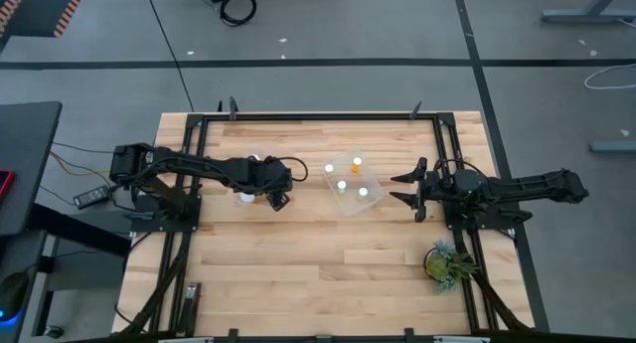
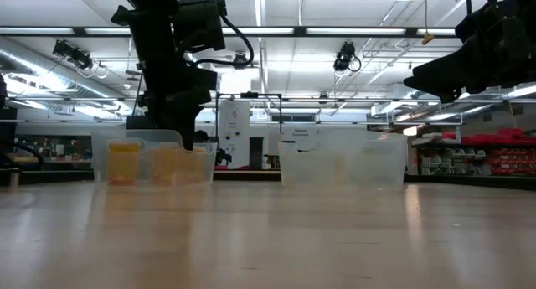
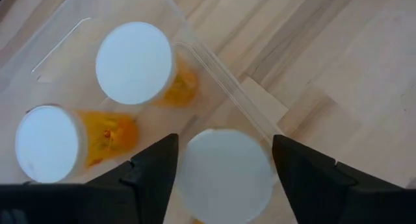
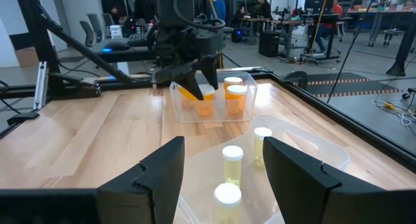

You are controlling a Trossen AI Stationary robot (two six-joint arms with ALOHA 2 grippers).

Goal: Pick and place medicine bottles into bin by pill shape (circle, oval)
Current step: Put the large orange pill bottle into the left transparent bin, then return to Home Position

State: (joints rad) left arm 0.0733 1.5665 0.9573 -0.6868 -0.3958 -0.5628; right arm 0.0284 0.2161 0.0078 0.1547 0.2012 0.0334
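Note:
On the table's left, a clear bin (image 3: 214,68) holds four orange medicine bottles with white caps (image 3: 133,62) (image 3: 49,143), all standing. My left gripper (image 3: 224,146) hangs over this bin's corner, part open around one white-capped bottle (image 3: 224,178). In the right wrist view the same gripper (image 4: 195,78) reaches down into the bin (image 4: 214,113). A second clear bin (image 1: 370,206) at the table's middle holds several pale bottles (image 4: 232,162). My right gripper (image 1: 409,188) waits open beside that bin, level above the table. My left gripper has the bottle between its two fingers, which are still open on opposite sides of the white cap (image 3: 188,178). The fingers slant down from above. The orange body (image 4: 195,97) stands inside the bin's corner.
A small green plant (image 1: 447,263) stands at the near right of the table. A dark metal frame (image 1: 318,117) runs along the table's far edge and sides. Bare wood lies along the near half of the table (image 1: 318,273).

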